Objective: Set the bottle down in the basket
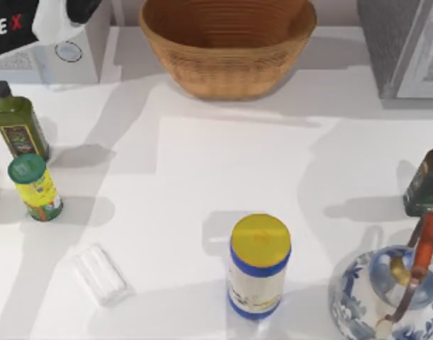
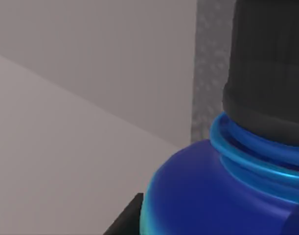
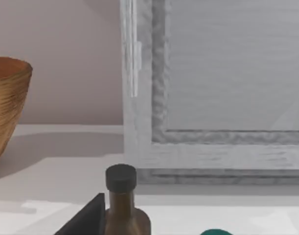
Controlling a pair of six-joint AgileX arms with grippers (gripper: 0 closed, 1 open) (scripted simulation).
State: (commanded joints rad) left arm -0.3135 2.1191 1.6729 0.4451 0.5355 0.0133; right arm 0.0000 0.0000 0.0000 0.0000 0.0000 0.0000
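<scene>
One bottle [image 2: 227, 196], one basket [image 1: 227, 44]

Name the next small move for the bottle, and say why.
Probably swing the left arm rightward so the bottle, which sits close against its wrist camera, comes over the basket. The bottle isn't in the basket yet.
</scene>
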